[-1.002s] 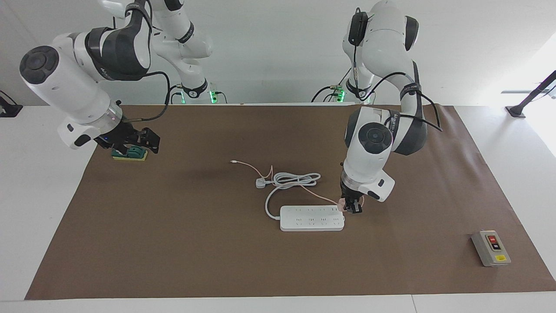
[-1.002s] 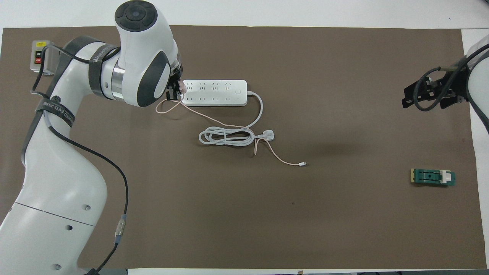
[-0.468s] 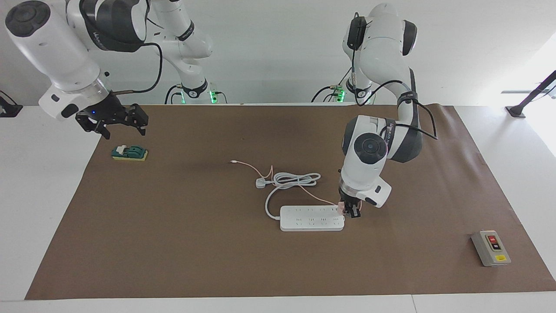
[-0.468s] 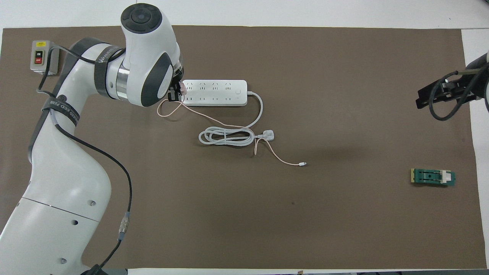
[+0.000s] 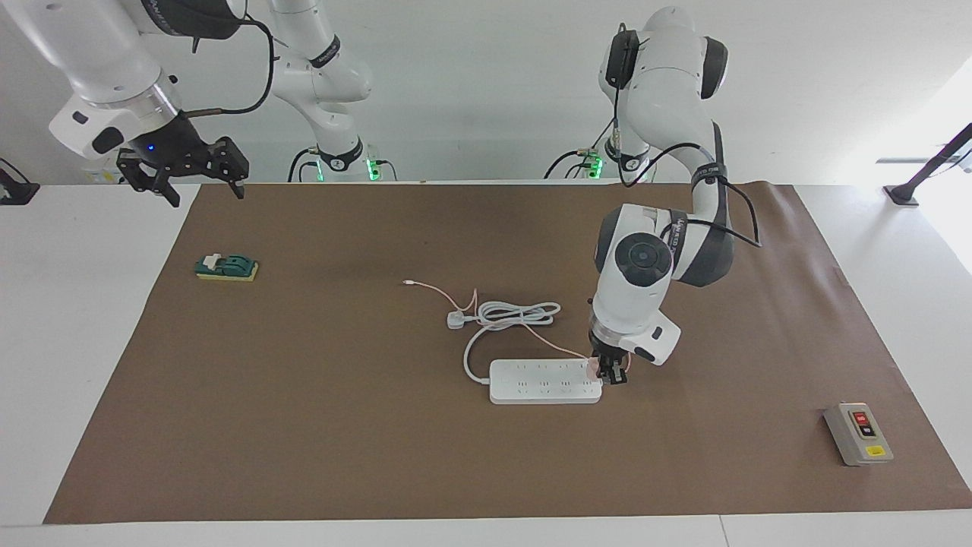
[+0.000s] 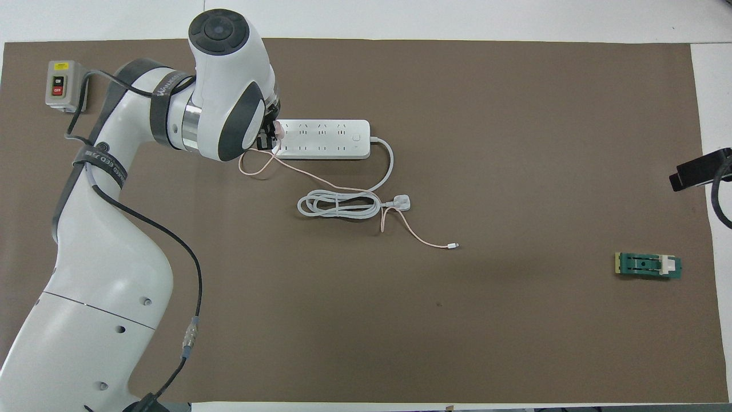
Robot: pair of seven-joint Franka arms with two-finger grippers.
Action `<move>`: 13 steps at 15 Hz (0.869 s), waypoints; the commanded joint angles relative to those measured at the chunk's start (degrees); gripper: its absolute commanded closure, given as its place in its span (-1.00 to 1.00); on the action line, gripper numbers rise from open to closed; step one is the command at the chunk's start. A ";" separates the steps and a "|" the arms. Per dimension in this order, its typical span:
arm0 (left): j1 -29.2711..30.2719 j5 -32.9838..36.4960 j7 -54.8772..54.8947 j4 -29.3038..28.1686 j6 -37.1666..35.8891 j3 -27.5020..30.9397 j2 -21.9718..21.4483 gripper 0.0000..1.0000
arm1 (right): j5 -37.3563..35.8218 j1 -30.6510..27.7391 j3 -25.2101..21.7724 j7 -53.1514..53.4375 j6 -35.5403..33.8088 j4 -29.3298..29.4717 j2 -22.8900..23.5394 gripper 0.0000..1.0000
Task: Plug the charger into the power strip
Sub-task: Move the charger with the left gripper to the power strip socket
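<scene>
pale-pink cube charger (image 5: 593, 368), thin pink cable (image 6: 400, 220)

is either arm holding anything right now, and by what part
The left end effector is shut on the charger, gripping its small pink body at the power strip's end. The right end effector is open, holding nothing.

Both views are brightly and evenly lit with soft, diffuse light from above. Shadows on the brown mat (image 5: 304, 425) are faint: a blurred dark smudge sits mid-mat in each view, and a thin one hugs the strip (image 5: 544, 381). In the facing view, strong white glare blows out the upper corner past the left arm's end of the desk (image 5: 858, 228). Focus is sharp throughout, with no motion blur and straight mat edges.
</scene>
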 commanded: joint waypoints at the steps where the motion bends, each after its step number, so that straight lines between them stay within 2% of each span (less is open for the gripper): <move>1: -0.29 0.85 2.70 1.91 0.23 0.35 1.08 1.00 | -0.99 -1.02 0.68 -1.56 -0.40 -3.70 -2.85 -1.00; 7: 0.06 -1.34 15.54 1.38 -2.74 0.00 -1.10 1.00 | -1.43 -1.55 0.76 -1.64 1.54 -9.24 -6.46 -1.00; 13: 2.08 -1.52 18.09 -0.11 -3.72 -0.79 -2.78 1.00 | -1.86 -1.55 0.76 -1.64 1.72 -9.78 -6.64 -1.00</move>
